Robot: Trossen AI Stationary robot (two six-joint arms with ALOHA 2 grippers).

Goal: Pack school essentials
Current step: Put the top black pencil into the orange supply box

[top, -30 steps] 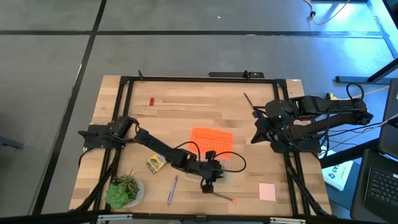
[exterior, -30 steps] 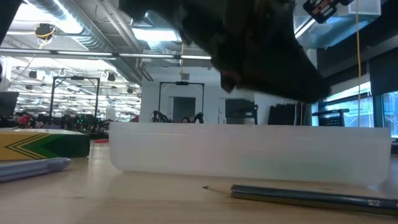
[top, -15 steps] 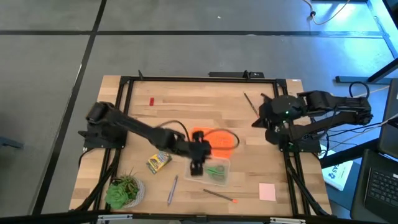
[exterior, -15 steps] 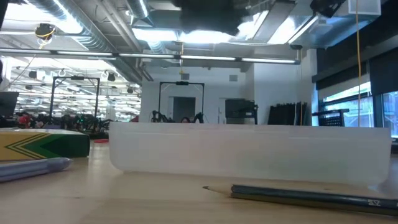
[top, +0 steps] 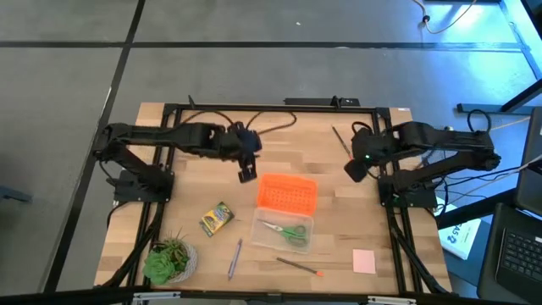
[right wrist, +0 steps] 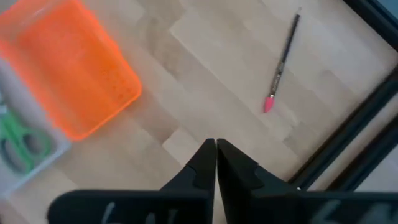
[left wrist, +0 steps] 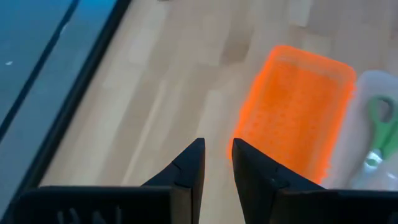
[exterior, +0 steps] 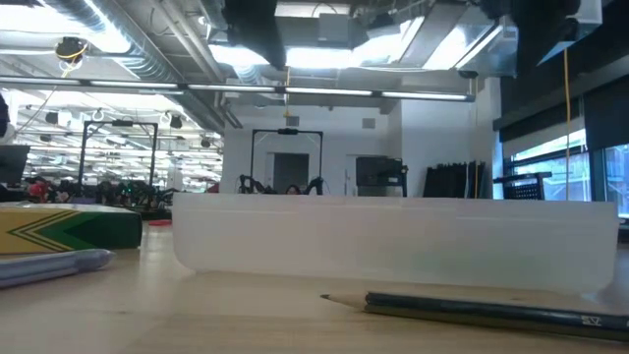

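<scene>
Holding nothing, your left gripper (top: 246,175) hovers narrowly open at the orange lid's (top: 287,193) ten o'clock; scissors (top: 288,230) lie cased, right gripper (top: 351,172) pinched shut, empty.

I see green scissors (top: 285,230) lying flat in the clear case. Crayon box (top: 215,219), pen (top: 235,258), two pencils (top: 297,266) (top: 339,137), pink pad (top: 364,261) and red eraser (top: 206,137) lie scattered on the bench.

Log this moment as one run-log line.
green-handled scissors: inside clear plastic case | left gripper: empty, beyond orange lid | right gripper: shut, empty | yellow-green crayon box, pink square note pad: unpacked
</scene>
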